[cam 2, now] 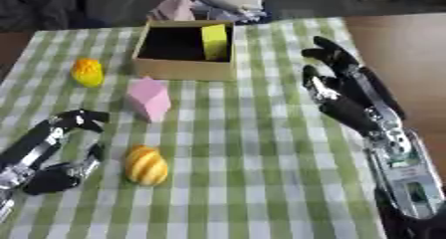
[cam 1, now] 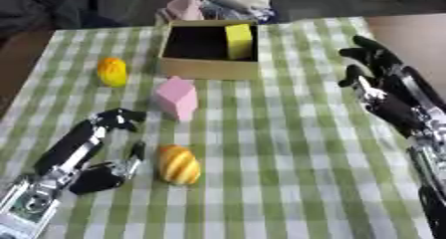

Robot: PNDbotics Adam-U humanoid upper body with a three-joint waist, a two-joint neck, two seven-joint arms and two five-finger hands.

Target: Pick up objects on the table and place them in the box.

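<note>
a yellow block (cam 1: 239, 41) is already in the box (cam 1: 209, 67). the pink block (cam 1: 177, 97), yellow fruit (cam 1: 111, 71) and striped bread (cam 1: 177, 164) wait on the table. my left hand (cam 1: 97, 148) and right hand (cam 2: 344, 96) are open, holding nothing.

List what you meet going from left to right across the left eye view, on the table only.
left hand → small yellow-orange object → striped yellow-orange object and pink block, at about the same place across → cardboard box → yellow block inside it → right hand.
</note>
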